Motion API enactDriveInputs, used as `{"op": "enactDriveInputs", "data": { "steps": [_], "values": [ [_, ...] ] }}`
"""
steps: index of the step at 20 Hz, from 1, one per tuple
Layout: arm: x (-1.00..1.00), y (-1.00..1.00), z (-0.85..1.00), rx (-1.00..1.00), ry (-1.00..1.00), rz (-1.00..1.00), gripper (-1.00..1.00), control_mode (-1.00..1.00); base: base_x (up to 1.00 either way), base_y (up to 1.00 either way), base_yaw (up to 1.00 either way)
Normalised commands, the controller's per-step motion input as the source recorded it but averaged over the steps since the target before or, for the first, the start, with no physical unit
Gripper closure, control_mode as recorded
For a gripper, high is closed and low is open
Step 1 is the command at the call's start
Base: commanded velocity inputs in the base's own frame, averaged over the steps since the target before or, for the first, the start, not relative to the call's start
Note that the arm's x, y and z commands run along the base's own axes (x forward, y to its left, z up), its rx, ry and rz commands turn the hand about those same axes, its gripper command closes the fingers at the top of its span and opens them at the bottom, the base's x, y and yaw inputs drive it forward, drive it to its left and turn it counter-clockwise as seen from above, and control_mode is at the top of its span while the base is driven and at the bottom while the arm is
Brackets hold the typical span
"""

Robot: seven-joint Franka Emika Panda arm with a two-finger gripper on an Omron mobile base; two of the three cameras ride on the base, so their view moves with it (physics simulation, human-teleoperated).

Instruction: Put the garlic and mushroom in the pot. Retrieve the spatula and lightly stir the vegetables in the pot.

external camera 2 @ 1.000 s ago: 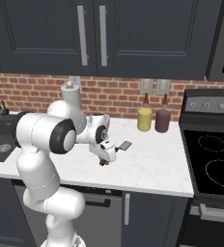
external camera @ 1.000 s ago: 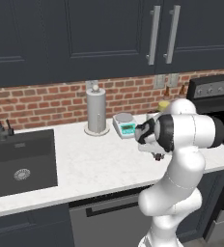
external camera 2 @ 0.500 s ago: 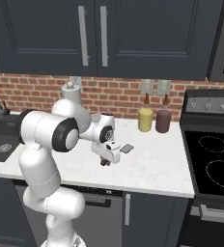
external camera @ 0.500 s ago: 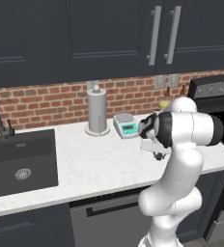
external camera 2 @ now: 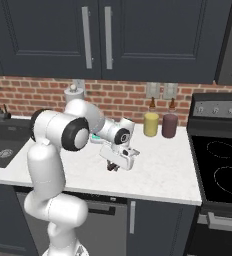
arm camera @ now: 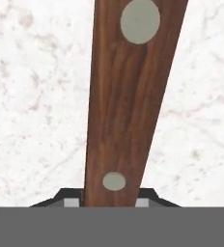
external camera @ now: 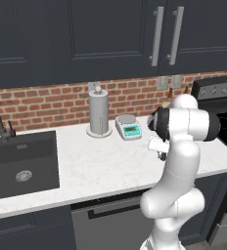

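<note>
Here, the white arm bends low over a pale marble bench [external camera 2: 158, 170] with its claw [external camera 2: 112, 167] pointing down, close above the stone. In the hand view, the spatula [arm camera: 126, 101] shows as a brown wooden handle with two pale rivets, running straight out from between the dark fingertips [arm camera: 145, 197] and away from the claw across the marble. The claw is pinched tight on that handle; part of the grey blade can be seen past it in the right base view.

From the right base view, a yellow canister [external camera 2: 151, 124] and a maroon canister [external camera 2: 169, 125] stand side by side against the brick wall, beyond the claw and to its right. Further right of them is a black stove [external camera 2: 223, 170] with ring burners.

From the left base view, a small kitchen scale [external camera: 128, 127] with a teal display sits just behind the claw [external camera: 161, 154] and to its left. A paper towel roll [external camera: 99, 115] stands upright beside the scale, further left. A dark sink [external camera: 22, 161] with a black tap lies well apart, far left of the claw. Dark cabinets [external camera: 110, 39] with metal handles hang above.
</note>
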Motion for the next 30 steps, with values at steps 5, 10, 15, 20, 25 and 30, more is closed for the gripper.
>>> {"op": "enactDriveInputs", "data": {
  "steps": [5,10,15,20,25,30],
  "values": [
    [-0.41,-0.02,-0.39,0.00,-0.39,0.02,1.00,-1.00,0.00,0.00,0.00],
    [-0.54,-0.01,0.00,-0.02,-0.29,0.00,1.00,-1.00,0.00,0.00,0.00],
    [-0.44,0.00,0.18,-0.04,-0.12,0.00,1.00,-1.00,0.00,0.00,0.00],
    [-0.13,0.00,0.58,-0.04,0.00,0.00,1.00,-1.00,0.00,0.00,0.00],
    [-0.13,0.00,0.52,-0.08,-0.02,0.00,1.00,-1.00,0.00,0.00,0.00],
    [-0.18,0.09,0.21,-0.10,-0.13,0.00,1.00,-1.00,0.00,0.00,0.00]
  ]
}}
